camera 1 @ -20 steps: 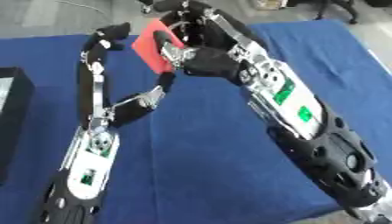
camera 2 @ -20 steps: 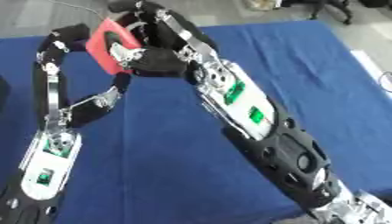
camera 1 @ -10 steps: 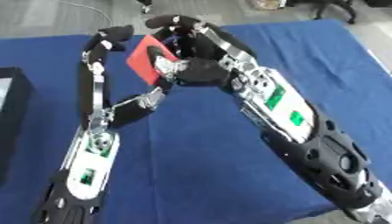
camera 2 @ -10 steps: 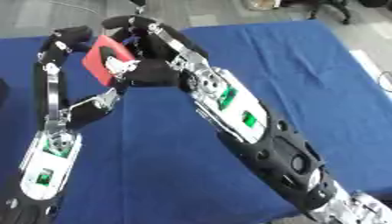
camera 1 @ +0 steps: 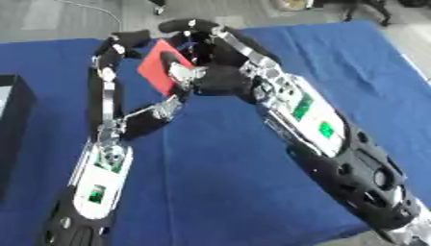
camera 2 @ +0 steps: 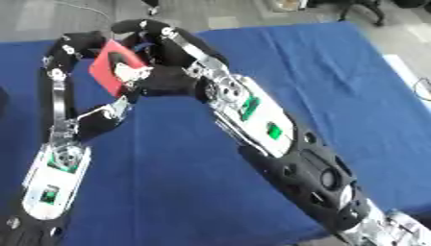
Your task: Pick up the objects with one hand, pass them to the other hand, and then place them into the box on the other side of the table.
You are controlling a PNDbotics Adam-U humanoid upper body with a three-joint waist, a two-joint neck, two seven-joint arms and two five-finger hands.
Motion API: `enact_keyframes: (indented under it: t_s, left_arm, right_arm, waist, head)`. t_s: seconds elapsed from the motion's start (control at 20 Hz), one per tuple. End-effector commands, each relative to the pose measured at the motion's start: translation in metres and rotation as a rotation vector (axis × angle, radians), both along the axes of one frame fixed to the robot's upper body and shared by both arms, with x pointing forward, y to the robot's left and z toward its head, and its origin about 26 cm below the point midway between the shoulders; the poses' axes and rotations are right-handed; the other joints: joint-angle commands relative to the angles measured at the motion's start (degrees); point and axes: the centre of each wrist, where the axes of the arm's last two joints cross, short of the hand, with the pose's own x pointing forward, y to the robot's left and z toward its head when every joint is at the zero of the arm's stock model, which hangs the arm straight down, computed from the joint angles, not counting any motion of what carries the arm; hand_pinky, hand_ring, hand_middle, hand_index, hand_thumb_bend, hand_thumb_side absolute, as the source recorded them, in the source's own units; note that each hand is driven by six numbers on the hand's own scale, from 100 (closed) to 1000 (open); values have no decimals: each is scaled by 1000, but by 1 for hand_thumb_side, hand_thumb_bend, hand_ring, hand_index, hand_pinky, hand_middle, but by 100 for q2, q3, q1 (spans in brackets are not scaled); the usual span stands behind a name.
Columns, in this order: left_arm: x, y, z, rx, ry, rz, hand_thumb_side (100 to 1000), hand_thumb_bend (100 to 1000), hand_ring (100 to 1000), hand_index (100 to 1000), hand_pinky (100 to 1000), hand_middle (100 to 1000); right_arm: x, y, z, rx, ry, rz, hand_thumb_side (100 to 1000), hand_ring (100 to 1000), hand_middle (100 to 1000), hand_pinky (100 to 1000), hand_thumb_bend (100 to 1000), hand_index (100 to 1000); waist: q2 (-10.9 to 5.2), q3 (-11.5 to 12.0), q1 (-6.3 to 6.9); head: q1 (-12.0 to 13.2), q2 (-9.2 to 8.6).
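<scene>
A flat red object (camera 1: 155,68) hangs above the blue table at the upper left of centre. My right hand (camera 1: 217,76) reaches in from the lower right, its dark fingers arched over the object's top and right edge. My left hand (camera 1: 106,144) comes up from the lower left. One long finger (camera 1: 102,81) curls over the object's top left corner, and its thumb (camera 1: 178,77) lies at its lower corner. Both hands are shut on the object; its far side is hidden.
A black box (camera 1: 12,111) stands at the left edge of the blue table (camera 1: 210,192). Grey floor and chair legs show beyond the far edge. My right forearm (camera 1: 311,125) crosses the middle of the table.
My right hand has barely moved, and the red object is in about the same place, still at my left hand's fingers.
</scene>
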Motion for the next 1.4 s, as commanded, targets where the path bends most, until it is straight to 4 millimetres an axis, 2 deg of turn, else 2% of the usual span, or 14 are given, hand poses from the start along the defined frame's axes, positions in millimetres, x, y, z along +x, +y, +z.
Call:
enact_keyframes:
  t_s: [0.05, 0.2, 0.5, 0.7, 0.9, 1.0, 1.15, 1.2, 1.35, 1.4]
  left_arm:
    - [0, -3, 7, -9, -2, -7, 495, 455, 629, 752, 582, 610]
    - [0, -4, 6, -9, 10, -8, 473, 405, 605, 731, 561, 586]
    - [0, -4, 5, -26, 30, -15, 443, 114, 529, 648, 492, 505]
    - [0, -5, 5, -38, 41, -20, 467, 100, 493, 596, 451, 468]
    - [0, -4, 5, -56, 49, -15, 540, 100, 486, 585, 442, 462]
    - [0, -4, 5, -65, 49, -8, 532, 100, 486, 583, 442, 460]
    - [0, -4, 5, -72, 44, 2, 529, 100, 485, 578, 443, 458]
    - [0, -4, 5, -73, 42, 4, 529, 100, 485, 579, 444, 459]
    - [0, -3, 5, -74, 37, 10, 528, 100, 485, 577, 444, 459]
    - [0, -3, 5, -74, 35, 11, 528, 100, 486, 578, 445, 459]
  right_arm:
    - [-2, 0, 7, 3, -25, 25, 100, 438, 551, 742, 100, 821]
    - [-1, -1, 6, 3, -30, 35, 100, 439, 551, 743, 100, 821]
    - [0, -2, 6, 6, -35, 43, 100, 440, 552, 744, 100, 822]
    - [0, -2, 6, 7, -36, 46, 104, 442, 553, 745, 100, 823]
    - [0, -2, 6, 7, -37, 49, 109, 444, 555, 748, 100, 824]
    - [0, -2, 6, 5, -38, 51, 121, 447, 556, 751, 100, 825]
    - [0, -2, 6, 4, -40, 56, 201, 457, 561, 763, 100, 828]
    - [0, -2, 6, 3, -43, 59, 287, 472, 568, 777, 100, 832]
    - [0, -2, 6, -2, -58, 71, 403, 531, 587, 810, 100, 843]
    - [0, -2, 7, -3, -63, 76, 446, 571, 605, 833, 129, 852]
  waist:
    - [-43, -13, -13]
    - [-44, -13, -9]
    - [-48, -16, -4]
    - [-49, -12, -5]
    - [-52, -9, -6]
    - [-55, -9, -7]
    - [-57, -8, -7]
    - [-57, -7, -8]
    - [-60, -4, -11]
    - [-61, -1, -12]
  head:
    - [21, -15]
    - [37, -15]
    - [44, -15]
    - [44, -15]
    - [39, -15]
    - [38, -15]
    - [36, -15]
    - [35, -15]
    - [33, -15]
    - [30, -15]
